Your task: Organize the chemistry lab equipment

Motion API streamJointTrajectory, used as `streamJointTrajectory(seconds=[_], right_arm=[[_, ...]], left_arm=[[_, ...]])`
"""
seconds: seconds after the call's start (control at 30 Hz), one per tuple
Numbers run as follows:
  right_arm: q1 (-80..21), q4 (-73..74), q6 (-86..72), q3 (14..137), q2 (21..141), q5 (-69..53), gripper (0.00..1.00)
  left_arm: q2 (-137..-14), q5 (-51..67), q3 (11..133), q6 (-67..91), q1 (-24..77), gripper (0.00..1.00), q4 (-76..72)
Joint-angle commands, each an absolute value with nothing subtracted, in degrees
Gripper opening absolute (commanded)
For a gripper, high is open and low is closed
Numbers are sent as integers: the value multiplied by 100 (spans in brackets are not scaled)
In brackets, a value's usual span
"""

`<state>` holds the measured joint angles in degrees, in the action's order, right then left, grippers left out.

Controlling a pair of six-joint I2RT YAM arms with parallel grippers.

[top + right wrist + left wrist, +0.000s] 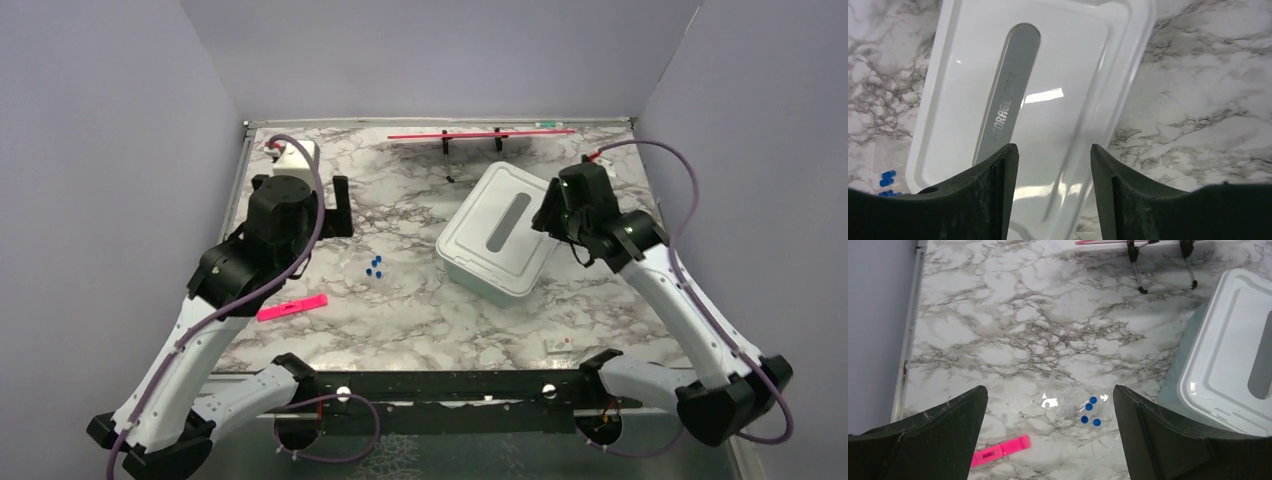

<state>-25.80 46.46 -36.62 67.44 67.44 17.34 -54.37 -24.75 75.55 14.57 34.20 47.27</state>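
Several blue-capped clear tubes lie on the marble table left of centre. In the left wrist view the tubes lie below and between my fingers. My left gripper is open and empty, raised above them. My right gripper is open and empty, hovering over the right edge of the white storage box. A green-handled tool lies by the back wall. Brush, forceps and thin rod are out of view.
The closed white storage box sits right of centre. A long red rod on a black stand runs along the back. A flat pink strip lies at the front left. A small clear item lies at the front right.
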Motion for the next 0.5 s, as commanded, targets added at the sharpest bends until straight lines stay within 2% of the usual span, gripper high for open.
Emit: streamJointTrajectory(seconds=[0.0,0.17,0.33,0.47], right_arm=[[-2566,5379,-3671,7061,5566,3029,61],[-2567,5832,-3229,7316,4504,3695,70],[-2571,6384,-3317,7779,4013,3959,78],[-2567,6328,-3222,7875,3774,3911,93]], left_arm=[[-4904,-3599,7993,1705,3393,99,5348],[-4478,-4044,8385,1706,3393,99,5661],[-4225,-4156,8726,1683,3393,99,5909],[-3951,-4173,8757,1670,3393,99,5899]])
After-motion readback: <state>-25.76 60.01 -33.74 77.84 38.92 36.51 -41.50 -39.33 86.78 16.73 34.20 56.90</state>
